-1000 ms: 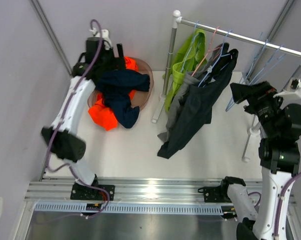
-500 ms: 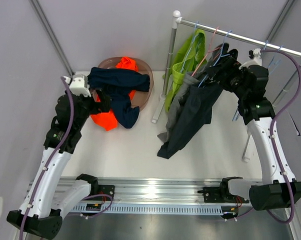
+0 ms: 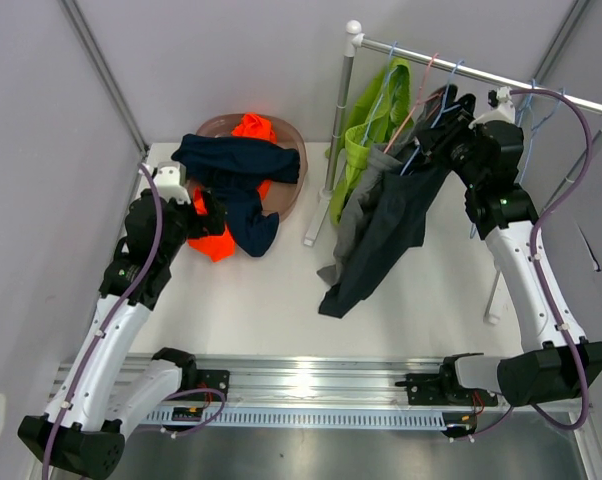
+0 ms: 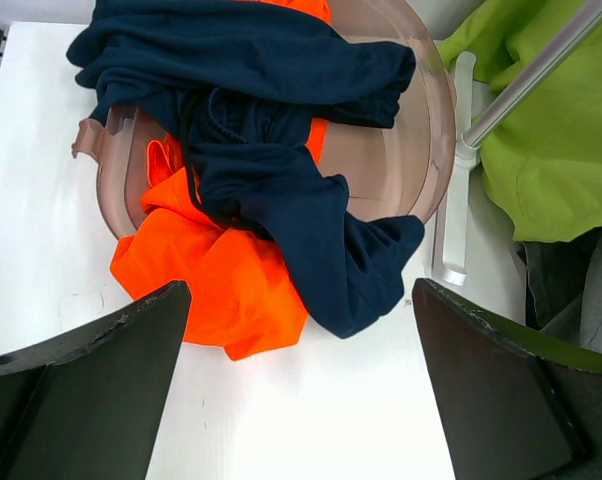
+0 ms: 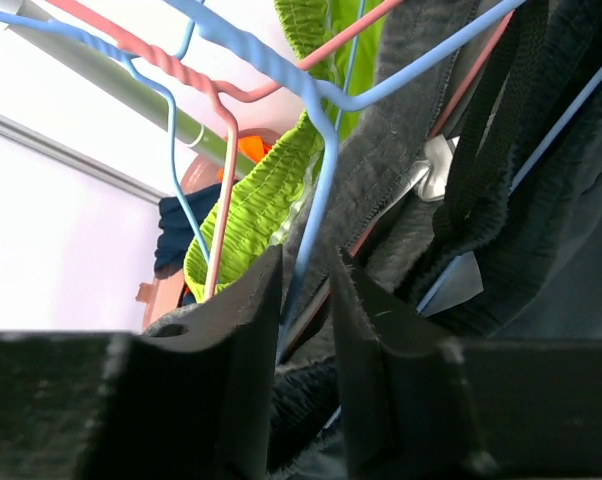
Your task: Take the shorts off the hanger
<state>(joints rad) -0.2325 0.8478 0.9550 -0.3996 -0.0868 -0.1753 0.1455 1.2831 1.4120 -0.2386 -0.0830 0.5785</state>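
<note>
- The right arm, folded back beside the hangers a second ago, has reached in and down. The right gripper [image 3: 436,135] now sits among the wire hangers [image 3: 419,100] at the top of the dark navy-black fabric shorts [image 3: 391,220].
- In the right wrist view its fingers [image 5: 236,340] stand close together with only a narrow slot between them. A blue wire hanger [image 5: 316,170] runs down into that slot, but whether the wire is actually pinched cannot be told.
- The left arm has drawn back from over the translucent brown plastic basin [image 4: 391,170] to its near left side. The left gripper [image 4: 301,300] is spread wide and holds nothing.
- The navy fabric shorts [image 3: 243,165] lie draped across the basin. They rest over the bright orange fabric shorts [image 3: 211,238], which spill past the rim onto the white table [image 3: 261,310].
- For the task, this looks like one pair just dropped and the next begun. Two pairs are off.
- The dark pair, the soft grey shorts [image 3: 353,215] and the lime green shorts [image 3: 366,135] still hang from the metal rail [image 3: 501,78]. The dark pair is probably next.
- No brand, label or writing can be read anywhere. A small pale tab [image 5: 436,165] shows against the dark waistband, with nothing legible on it.
</note>
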